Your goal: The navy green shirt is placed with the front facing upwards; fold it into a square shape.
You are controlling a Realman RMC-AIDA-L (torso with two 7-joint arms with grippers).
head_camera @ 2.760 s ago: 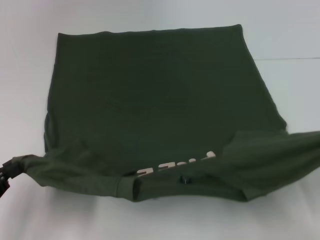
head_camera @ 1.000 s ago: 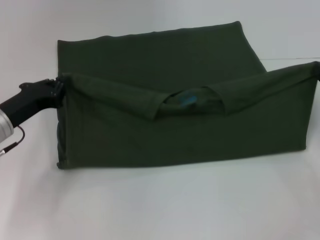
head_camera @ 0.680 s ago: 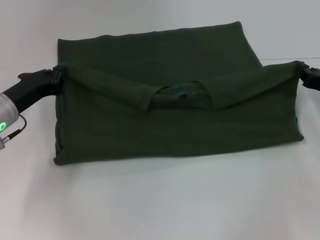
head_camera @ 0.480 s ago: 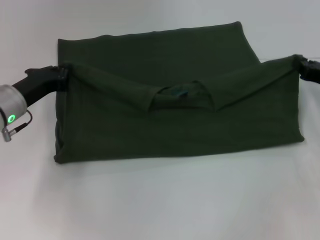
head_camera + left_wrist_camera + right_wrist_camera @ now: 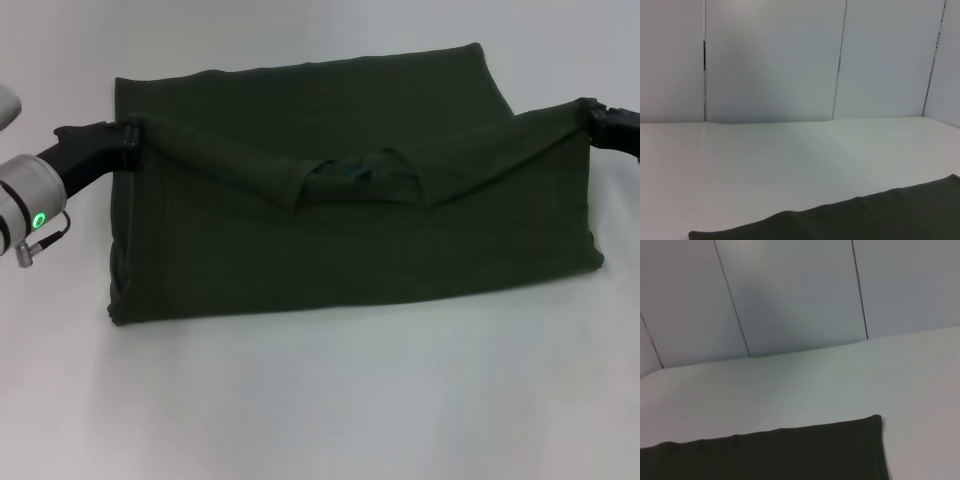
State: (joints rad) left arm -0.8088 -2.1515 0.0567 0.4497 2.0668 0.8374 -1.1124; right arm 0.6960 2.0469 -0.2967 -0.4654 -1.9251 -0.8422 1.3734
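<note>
The navy green shirt (image 5: 350, 240) lies on the white table, doubled over, with its plain back side showing. The collar (image 5: 350, 172) sags in the middle of the raised edge. My left gripper (image 5: 125, 143) is shut on the left corner of that edge. At the frame's right border, my right gripper (image 5: 592, 115) is shut on the right corner. The edge hangs stretched between them, above the far half of the shirt. Only a strip of the shirt (image 5: 865, 220) appears in the left wrist view, and the right wrist view catches a corner of the shirt (image 5: 790, 450). No lettering is visible.
The white table (image 5: 330, 400) stretches wide in front of the shirt and to both sides. Pale wall panels (image 5: 775, 60) stand beyond its far edge.
Both grippers have carried the collar edge from the near side up and over toward the far hem, folding the shirt across. In the last second they moved a little farther away.
</note>
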